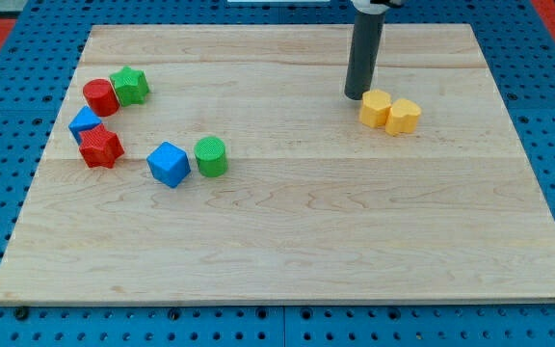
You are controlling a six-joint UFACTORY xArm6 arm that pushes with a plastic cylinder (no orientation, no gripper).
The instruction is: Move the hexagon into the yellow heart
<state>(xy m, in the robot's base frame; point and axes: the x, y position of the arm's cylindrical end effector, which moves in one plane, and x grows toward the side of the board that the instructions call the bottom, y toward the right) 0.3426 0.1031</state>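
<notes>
On the wooden board, the yellow hexagon sits right up against the yellow heart, touching it. The heart is at about 4 o'clock from the hexagon. My tip is at the hexagon's 10 o'clock, just beside it. It is a smooth dark rod with nothing to grab with, so it holds nothing.

Far off toward 9 o'clock are the other ridged blocks. A red cylinder touches a green star. A blue block leans on a red star. A blue cube sits just beside a green cylinder.
</notes>
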